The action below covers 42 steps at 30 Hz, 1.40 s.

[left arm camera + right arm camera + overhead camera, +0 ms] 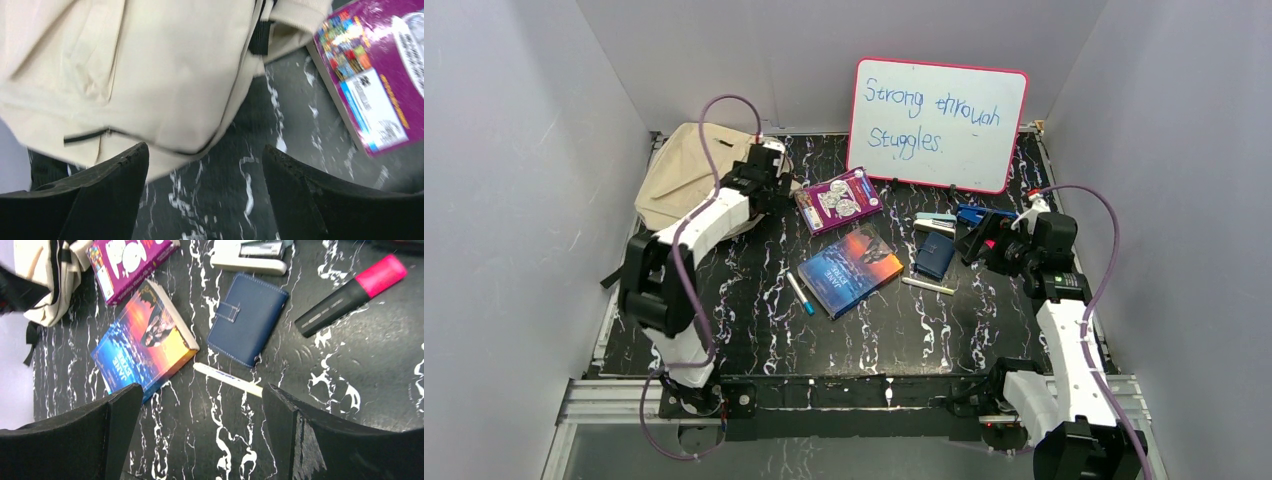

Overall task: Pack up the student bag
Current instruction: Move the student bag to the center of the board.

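The student bag (pixel 686 170) is a soft beige backpack lying at the back left of the table. My left gripper (pixel 769 172) hovers at its right edge, open. In the left wrist view the bag (pixel 150 75) fills the upper left, and its edge and bare table lie between the jaws of the left gripper (pixel 205 150). A purple book (pixel 838 198) lies just right of the bag. My right gripper (pixel 977 243) is open above the table at the right. In its wrist view the right gripper (pixel 200 390) has nothing between its fingers, with a white pen (pixel 227 380) just beyond them.
A blue-orange book (pixel 850 270) lies mid-table with a teal pen (pixel 801 294) to its left. A navy wallet (pixel 247 317), a stapler (pixel 250 257) and a pink highlighter (pixel 350 295) lie right of centre. A whiteboard (pixel 937 123) leans on the back wall.
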Tool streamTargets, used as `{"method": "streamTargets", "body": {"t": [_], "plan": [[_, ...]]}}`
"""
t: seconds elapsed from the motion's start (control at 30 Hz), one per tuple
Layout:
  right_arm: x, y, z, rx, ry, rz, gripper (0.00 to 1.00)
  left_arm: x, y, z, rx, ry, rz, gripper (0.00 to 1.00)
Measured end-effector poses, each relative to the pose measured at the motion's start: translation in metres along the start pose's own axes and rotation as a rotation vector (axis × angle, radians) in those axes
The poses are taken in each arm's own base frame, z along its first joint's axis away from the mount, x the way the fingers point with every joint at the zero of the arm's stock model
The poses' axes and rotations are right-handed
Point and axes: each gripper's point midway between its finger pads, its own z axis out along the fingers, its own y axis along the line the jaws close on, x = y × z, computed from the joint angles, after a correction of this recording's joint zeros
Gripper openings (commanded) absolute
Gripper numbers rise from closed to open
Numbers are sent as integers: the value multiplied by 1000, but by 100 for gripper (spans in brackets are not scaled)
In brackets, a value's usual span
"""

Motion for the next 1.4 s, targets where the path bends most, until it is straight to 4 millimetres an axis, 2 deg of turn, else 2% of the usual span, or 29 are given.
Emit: {"method": "streamTargets", "body": {"t": [0.17,0.27,0.33,0.43,0.57,0.67,0.73,0.8,0.9,1.1,1.27,1.4], "plan": [[14,2,-1,-31,39,8,99,0,-14,60,-20,56,161,77],[15,5,-4,-45,38,-1,99,8,-15,80,-44,90,228,73],[17,6,-5,-49,42,-3,99,10,-11,86,-66,103,258,67],[20,6,-6,-53,57,0,99,5,-6,92,-97,103,291,53],[22,7,-6,-58,63,-2,99,-2,-5,96,-103,98,318,21],[23,6,-6,-54,69,-5,99,-8,-4,98,-115,103,336,13],[24,5,-6,-51,71,-6,99,-13,-3,99,-127,107,344,0],[24,5,-7,-49,73,-6,99,-15,-1,99,-138,112,343,0],[25,4,-7,-47,76,-5,99,-24,6,92,-164,120,346,0],[23,1,-7,-25,62,-10,99,-68,26,59,-213,65,299,0],[22,0,-7,-19,57,-10,99,-98,42,-1,-176,-28,262,0],[22,-1,-5,-16,64,-4,99,-118,38,-61,-91,-129,228,0]]}}
